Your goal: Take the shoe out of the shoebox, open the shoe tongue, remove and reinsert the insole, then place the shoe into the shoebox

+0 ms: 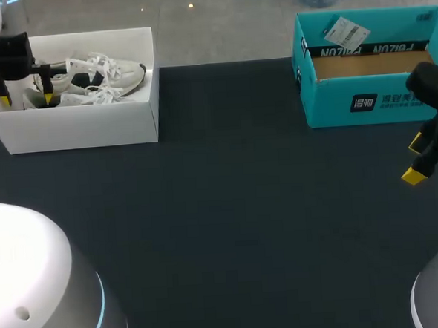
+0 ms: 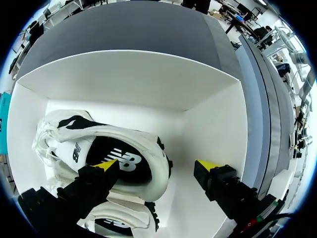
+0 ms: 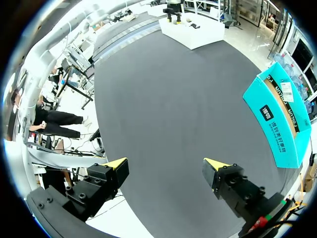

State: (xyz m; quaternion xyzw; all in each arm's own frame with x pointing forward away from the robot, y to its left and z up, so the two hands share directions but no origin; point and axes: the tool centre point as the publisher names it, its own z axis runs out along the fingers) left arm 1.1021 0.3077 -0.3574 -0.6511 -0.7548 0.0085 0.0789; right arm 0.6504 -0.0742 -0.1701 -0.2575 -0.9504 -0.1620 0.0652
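Dark tabletop [image 1: 229,208] stretches between white shoebox [image 1: 83,128], upper left, and teal box [image 1: 364,99]. Our left gripper [image 1: 26,99] straddles the shoe [image 1: 120,73] heel, fingers spread; our right gripper [image 3: 166,163] gapes, empty.

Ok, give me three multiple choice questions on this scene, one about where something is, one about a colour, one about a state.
1. Where do the white shoes lie?
A. in the white box
B. on a chair
C. on a plate

2. What colour is the second box?
A. red
B. teal
C. yellow

3. How do the right gripper's fingers stand?
A. shut on a shoe
B. shut on a lid
C. open, holding nothing

Answers:
1 A, the head view shows them inside it.
2 B, its walls are teal.
3 C, the yellow tips stand apart with nothing between them.
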